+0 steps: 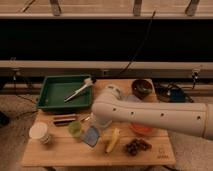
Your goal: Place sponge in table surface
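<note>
- From my station I saw the white arm (150,114) reach in from the right across the table (60,152), its rounded end sitting over the middle of the top.
- The end effector (98,121) was tucked under that end, pointing down at the table; I could not tell how it was set, as the arm covered it.
- The sponge (91,135), a bluish-grey pad, lay flat on the table just below and slightly left of the end effector, very near it; I could not tell whether they touched.
- Just left of the sponge stood a small green cup (75,128), and further left of the end effector a white lidded cup (39,132).
- A dark bar (65,119) lay to the left of the end effector, near the green cup.
- A banana (112,140) lay just right of the sponge, below the arm, with a dark grape bunch (136,146) further right.
- Up and left of the end effector sat a green tray (50,95) holding a white-headed brush (80,90).
- A dark bowl (142,88) stood above the arm, to the right.
</note>
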`<move>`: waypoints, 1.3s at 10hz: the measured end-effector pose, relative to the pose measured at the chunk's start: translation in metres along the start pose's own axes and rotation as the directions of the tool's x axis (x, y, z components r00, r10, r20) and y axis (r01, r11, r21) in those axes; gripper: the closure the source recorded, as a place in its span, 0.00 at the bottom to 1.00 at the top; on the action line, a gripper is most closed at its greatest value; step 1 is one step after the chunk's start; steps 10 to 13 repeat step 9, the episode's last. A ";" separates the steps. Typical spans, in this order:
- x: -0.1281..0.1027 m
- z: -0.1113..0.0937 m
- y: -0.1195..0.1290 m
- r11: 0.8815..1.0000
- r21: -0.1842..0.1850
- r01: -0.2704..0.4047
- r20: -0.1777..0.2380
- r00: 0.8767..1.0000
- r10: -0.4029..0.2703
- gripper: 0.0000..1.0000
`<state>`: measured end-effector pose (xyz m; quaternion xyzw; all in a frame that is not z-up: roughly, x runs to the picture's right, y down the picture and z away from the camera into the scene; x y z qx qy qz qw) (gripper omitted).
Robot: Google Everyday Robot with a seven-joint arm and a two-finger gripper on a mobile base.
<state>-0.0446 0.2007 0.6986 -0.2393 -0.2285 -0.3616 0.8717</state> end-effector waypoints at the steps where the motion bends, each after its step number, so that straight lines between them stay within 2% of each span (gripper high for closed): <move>1: 0.001 0.000 0.000 1.000 0.002 -0.001 -0.001 1.000 0.001 0.39; 13: 0.001 0.001 0.000 1.000 0.001 -0.002 0.002 1.000 0.002 0.38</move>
